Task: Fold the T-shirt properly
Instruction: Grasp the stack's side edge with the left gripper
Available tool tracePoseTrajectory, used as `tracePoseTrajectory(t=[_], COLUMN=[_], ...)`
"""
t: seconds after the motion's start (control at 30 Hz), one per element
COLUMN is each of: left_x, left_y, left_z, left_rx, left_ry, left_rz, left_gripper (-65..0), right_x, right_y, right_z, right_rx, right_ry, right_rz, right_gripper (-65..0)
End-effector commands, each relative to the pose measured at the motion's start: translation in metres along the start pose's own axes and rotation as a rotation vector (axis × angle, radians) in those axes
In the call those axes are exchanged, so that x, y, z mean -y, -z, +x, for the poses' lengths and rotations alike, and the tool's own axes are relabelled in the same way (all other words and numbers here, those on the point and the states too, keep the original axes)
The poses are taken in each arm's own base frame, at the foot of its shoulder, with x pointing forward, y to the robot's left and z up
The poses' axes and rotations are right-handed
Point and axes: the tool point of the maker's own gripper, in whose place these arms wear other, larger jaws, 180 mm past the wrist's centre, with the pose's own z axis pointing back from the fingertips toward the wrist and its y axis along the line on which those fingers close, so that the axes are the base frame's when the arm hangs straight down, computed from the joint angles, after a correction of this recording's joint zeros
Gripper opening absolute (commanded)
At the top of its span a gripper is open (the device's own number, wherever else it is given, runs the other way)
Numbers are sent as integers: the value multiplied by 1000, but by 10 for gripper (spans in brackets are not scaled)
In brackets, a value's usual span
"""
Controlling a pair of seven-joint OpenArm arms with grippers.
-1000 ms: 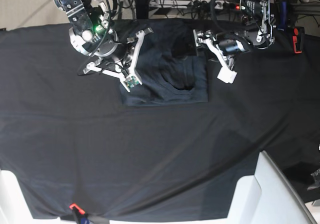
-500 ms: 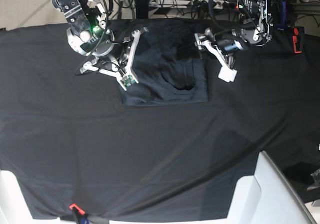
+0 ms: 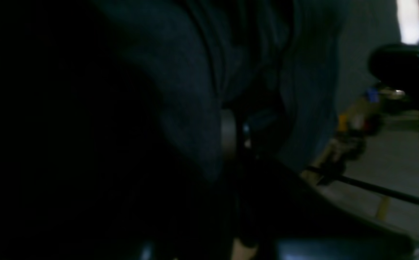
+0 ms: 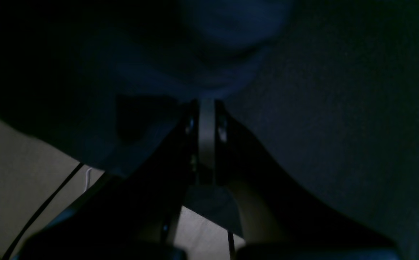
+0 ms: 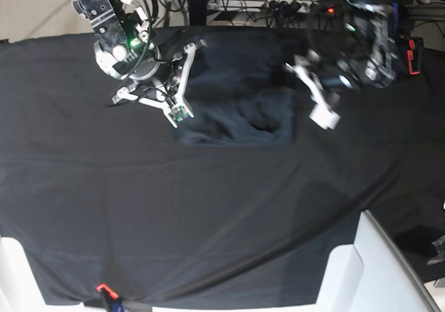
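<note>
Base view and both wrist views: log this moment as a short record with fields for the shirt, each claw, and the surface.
shirt: T-shirt, dark grey, folded into a rough rectangle, wrinkled, far middle of the table
surface: black cloth covering the table
left claw: at the shirt's right edge, blurred; nearly shut
right claw: shut, at the shirt's left edge; contact unclear
wrist views: very dark, cloth folds, claw parts and some floor visible

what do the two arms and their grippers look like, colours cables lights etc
Both arms are black and silver metal with black cables looped along them. The right gripper has pale, whitish skeletal fingers, one tipped with a small green circuit board, and a green light glows on its wrist housing. The left gripper has similar whitish fingers ending in a blocky white pad, though it is motion-blurred.
</note>
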Motion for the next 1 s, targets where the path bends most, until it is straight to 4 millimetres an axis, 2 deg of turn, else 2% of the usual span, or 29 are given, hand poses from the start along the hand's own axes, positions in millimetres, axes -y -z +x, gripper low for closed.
tracePoseTrajectory(t=[0.0, 0.07, 0.3, 0.47, 0.63, 0.8, 0.97], left_x=[3, 0, 12, -2, -15, -16, -11], left_y=[-3, -6, 5, 9, 14, 11, 7], left_z=[12, 14, 23, 31, 19, 20, 21], left_rx=[4, -51, -274, -409, -568, -616, -612], left_ry=[36, 101, 408, 624, 842, 1009, 1116], left_rz=[-4, 14, 30, 165, 285, 371, 427], left_gripper=[-650, -650, -650, -650, -650, -650, -650], right_x=[3, 2, 2, 1, 16, 32, 35], right_y=[-3, -3, -3, -3, -4, -5, -5], right_z=[14, 15, 15, 15, 13, 12, 17], right_rx=[45, 48, 49, 48, 46, 47, 56], right_ry=[0, 2, 3, 3, 39, 71, 70], right_rz=[-6, -5, -4, -3, -32, -67, -72], right_gripper=[-642, -642, -642, -642, -642, -642, -642])
